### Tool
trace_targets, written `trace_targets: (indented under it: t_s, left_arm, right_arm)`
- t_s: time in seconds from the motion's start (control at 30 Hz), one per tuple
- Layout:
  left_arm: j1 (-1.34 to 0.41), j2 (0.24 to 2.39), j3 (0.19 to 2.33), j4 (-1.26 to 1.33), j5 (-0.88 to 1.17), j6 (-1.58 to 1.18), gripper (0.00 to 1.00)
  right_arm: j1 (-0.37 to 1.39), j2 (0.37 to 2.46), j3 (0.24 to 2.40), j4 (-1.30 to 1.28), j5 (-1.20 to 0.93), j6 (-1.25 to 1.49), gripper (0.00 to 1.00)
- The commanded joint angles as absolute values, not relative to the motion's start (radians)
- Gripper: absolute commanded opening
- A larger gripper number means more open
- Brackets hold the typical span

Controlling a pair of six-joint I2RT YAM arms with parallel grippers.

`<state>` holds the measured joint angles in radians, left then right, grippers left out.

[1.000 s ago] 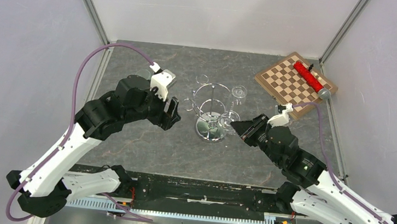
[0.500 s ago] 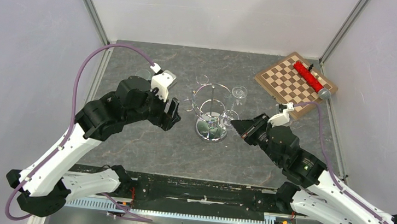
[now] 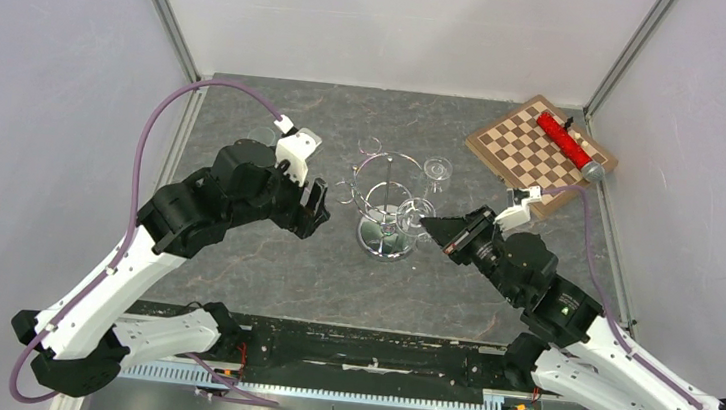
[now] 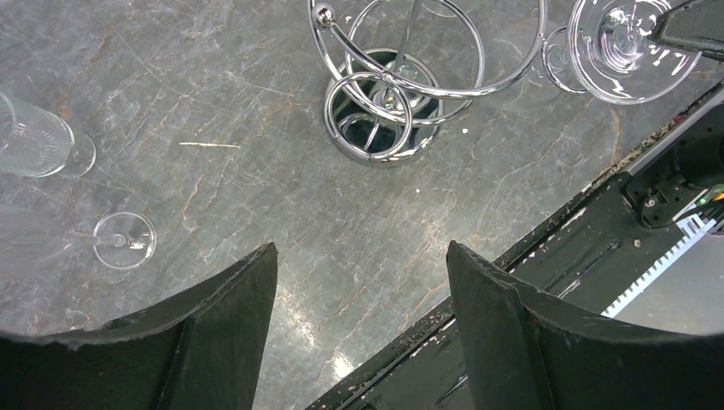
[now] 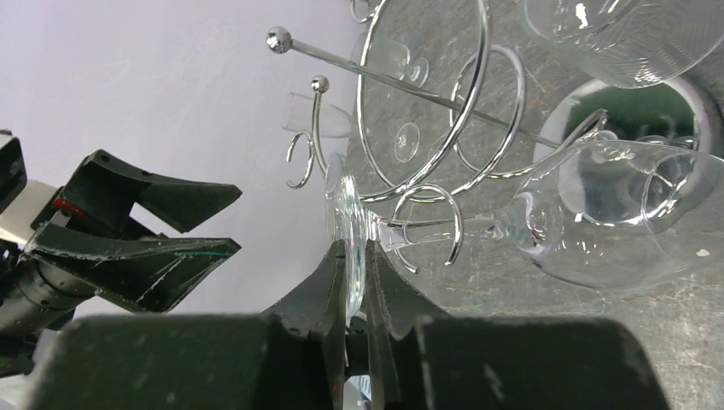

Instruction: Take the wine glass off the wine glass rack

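Note:
The wine glass rack point(image 3: 387, 189) is a chrome wire stand on a round mirrored base point(image 4: 382, 128), in the middle of the table. A clear wine glass point(image 5: 615, 209) hangs upside down from a loop on the rack's right side, its stem point(image 5: 461, 226) through the loop. My right gripper point(image 5: 356, 249) is shut on the edge of the glass's round foot point(image 5: 344, 205). That foot point(image 4: 627, 43) also shows in the left wrist view. My left gripper point(image 4: 359, 249) stands open just left of the rack, above bare table, holding nothing.
Another clear glass point(image 3: 437, 170) stands behind the rack on the right. Two more glasses point(image 4: 34, 143) are on the table to the left, both of them standing upright. A chessboard point(image 3: 529, 156) with a red object point(image 3: 563, 139) sits at the back right.
My right gripper has closed onto the glass's foot and shifted slightly toward the rack. The left arm has barely moved.

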<state>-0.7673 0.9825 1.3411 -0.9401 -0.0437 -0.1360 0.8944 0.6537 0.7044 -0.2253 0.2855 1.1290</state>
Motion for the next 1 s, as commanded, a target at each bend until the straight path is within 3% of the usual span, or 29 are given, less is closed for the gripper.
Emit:
trace_targets:
  t_s: [0.0,0.67,0.97]
  left_arm:
    - [-0.772,0.983,1.353,-0.923,-0.034,-0.072,0.79]
    - [-0.772,1.031,1.4,-0.925,0.075,-0.19,0.84]
    - [-0.771,1.025,1.376,-0.859,0.217,-0.315,0.85]
  right_arm:
    - [0.892,0.641,0.701,-0.086,0.232,1.11,0.0]
    - [0.893,0.525,0.646,-0.077,0.104,0.969,0.0]
    - [0.893,0.49,0.671,-0.126,0.009,0.778,0.0]
